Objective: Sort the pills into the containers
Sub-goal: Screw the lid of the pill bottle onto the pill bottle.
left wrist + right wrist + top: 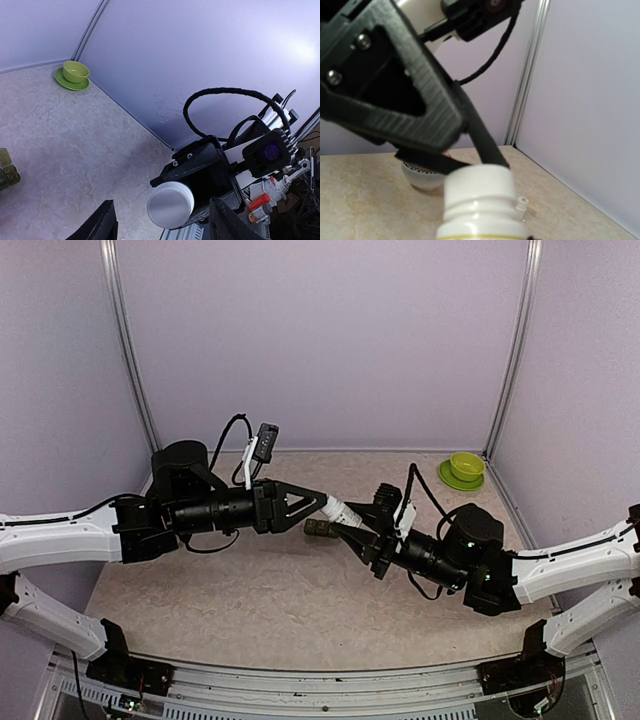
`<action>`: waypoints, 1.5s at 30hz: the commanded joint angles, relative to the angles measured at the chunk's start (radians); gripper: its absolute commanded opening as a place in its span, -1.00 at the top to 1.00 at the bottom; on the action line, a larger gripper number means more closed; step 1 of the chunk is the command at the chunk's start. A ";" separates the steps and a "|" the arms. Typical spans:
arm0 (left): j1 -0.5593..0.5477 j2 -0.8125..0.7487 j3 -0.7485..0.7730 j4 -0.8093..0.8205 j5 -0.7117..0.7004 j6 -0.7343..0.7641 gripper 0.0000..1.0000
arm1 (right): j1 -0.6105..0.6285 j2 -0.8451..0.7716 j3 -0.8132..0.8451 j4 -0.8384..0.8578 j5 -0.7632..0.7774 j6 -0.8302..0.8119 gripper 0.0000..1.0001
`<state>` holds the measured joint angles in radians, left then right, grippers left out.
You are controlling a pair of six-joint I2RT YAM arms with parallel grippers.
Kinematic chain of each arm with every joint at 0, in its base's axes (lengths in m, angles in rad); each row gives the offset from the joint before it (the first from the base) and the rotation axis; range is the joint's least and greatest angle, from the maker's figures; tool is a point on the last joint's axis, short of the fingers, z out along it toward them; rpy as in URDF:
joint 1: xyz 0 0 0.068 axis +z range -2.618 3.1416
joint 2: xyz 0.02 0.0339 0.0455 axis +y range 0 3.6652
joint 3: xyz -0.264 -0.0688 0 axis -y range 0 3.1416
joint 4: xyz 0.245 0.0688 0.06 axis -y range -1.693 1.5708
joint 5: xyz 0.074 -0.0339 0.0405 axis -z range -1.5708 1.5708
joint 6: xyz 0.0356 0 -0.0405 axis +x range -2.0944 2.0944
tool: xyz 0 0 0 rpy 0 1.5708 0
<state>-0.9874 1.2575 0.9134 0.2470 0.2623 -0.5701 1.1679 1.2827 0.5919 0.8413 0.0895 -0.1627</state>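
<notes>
A white pill bottle (341, 512) is held up over the table's middle, with my right gripper (362, 531) shut on its body. Its round white cap (170, 205) points at my left gripper (161, 206), whose black fingers (102, 222) stand on either side of the cap with a gap on each side. In the right wrist view the cap (479, 187) fills the lower middle and one left finger (485, 142) lies against its top edge. The dark green containers (320, 529) sit on the table just below the bottle, and also show at the edge (7, 170). No pills show.
A lime-green bowl (466, 465) on its saucer stands in the far right corner (75, 72). A small white patterned bowl (422, 177) sits on the table behind the bottle, and a tiny white piece (522, 202) lies beside it. Lilac walls enclose the table.
</notes>
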 commanded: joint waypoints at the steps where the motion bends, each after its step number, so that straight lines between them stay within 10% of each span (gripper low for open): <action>1: 0.007 0.009 0.001 0.057 0.071 0.022 -0.19 | 0.010 -0.020 -0.011 0.003 -0.017 -0.005 0.47; 13: 0.004 0.033 0.009 0.049 0.112 0.055 0.00 | 0.010 -0.021 -0.009 0.000 -0.057 -0.004 0.47; 28: 0.003 0.041 0.018 0.029 0.172 0.082 0.75 | 0.010 -0.019 0.002 -0.036 -0.099 -0.042 0.46; 45: 0.004 0.125 0.069 -0.039 0.383 0.107 0.80 | 0.007 -0.114 0.017 -0.189 -0.245 -0.161 0.46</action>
<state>-0.9630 1.3369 0.9535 0.2302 0.5297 -0.4660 1.1614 1.1858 0.5900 0.6594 -0.0132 -0.2852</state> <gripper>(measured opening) 0.235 0.325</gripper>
